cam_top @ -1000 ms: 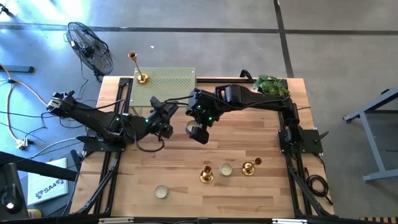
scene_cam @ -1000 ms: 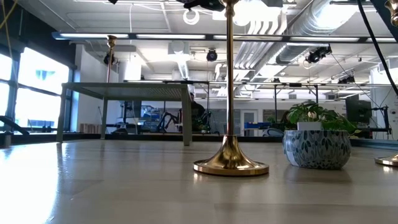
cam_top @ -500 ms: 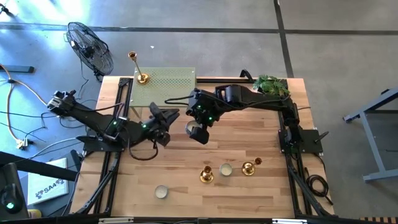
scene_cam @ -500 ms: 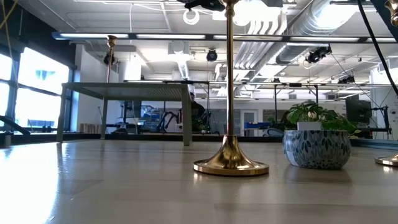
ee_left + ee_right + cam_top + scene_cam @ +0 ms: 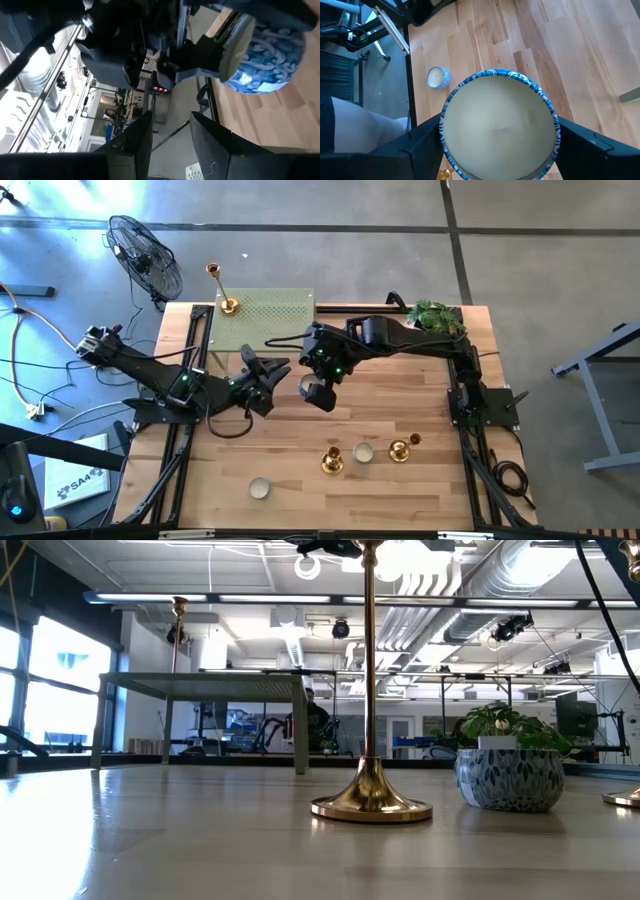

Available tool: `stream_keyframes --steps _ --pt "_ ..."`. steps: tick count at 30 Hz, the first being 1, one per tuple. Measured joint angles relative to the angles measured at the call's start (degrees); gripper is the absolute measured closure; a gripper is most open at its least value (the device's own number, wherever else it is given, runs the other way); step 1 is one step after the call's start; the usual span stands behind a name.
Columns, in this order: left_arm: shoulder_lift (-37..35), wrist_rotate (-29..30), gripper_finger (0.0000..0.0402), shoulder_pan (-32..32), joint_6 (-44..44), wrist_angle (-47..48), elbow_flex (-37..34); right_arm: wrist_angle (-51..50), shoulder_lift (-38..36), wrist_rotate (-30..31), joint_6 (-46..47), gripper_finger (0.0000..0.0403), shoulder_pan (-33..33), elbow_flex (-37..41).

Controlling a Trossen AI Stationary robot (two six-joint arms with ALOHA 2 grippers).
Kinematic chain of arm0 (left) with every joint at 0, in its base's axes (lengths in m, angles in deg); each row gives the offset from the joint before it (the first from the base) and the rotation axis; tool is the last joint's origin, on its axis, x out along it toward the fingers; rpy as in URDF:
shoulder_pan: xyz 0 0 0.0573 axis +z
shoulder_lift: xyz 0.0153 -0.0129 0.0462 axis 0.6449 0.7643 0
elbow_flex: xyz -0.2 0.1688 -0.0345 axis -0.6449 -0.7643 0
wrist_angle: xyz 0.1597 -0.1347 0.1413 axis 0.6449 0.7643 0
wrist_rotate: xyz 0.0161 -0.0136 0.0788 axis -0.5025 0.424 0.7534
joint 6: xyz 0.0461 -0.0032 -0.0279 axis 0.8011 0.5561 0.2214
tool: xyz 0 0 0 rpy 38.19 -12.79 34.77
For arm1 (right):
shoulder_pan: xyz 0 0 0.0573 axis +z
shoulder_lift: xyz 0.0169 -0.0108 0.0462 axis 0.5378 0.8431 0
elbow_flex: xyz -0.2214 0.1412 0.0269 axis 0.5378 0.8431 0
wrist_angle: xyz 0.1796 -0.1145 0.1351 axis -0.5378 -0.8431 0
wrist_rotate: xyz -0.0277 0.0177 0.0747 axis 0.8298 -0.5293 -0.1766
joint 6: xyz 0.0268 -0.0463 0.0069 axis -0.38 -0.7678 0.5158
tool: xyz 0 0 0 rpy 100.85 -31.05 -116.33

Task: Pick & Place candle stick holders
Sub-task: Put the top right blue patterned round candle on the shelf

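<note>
High above the wooden worktop (image 5: pixel 400 395), my right gripper (image 5: pixel 318 392) grips a blue-patterned bowl (image 5: pixel 500 124) and my half-open, empty left gripper (image 5: pixel 268 372) hovers close enough to knock it.

You can read one text only: "SA4" on a white box (image 5: pixel 75 478) on the floor. Its remaining letters are cut off.

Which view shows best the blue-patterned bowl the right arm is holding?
Right wrist view: the bowl fills the lower middle of the frame, its pale inside and blue rim between the right gripper fingers. Left wrist shows its patterned side. High view shows a small pale disc. Low view: not visible.
</note>
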Motion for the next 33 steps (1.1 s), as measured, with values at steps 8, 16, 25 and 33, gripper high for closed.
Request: stream_keyframes --steps 8,16,25,33 --pt "0.0 0.5 0.0275 0.0 2.5 -0.8 0.0 0.0 0.0 0.0 0.9 0.0105 0.0 0.0" --pt "0.1 2.1 0.0275 0.0 3.0 -1.3 0.0 -0.4 0.0 0.0 0.8 0.0105 0.0 0.0" --pt "0.1 3.6 0.0275 0.0 3.5 -1.4 0.0 -0.3 0.0 0.2 0.5 0.0105 0.0 0.0" --pt "0.1 3.6 0.0229 0.0 4.5 -1.2 0.0 -0.3 0.0 0.2 0.5 0.0105 0.0 0.0"
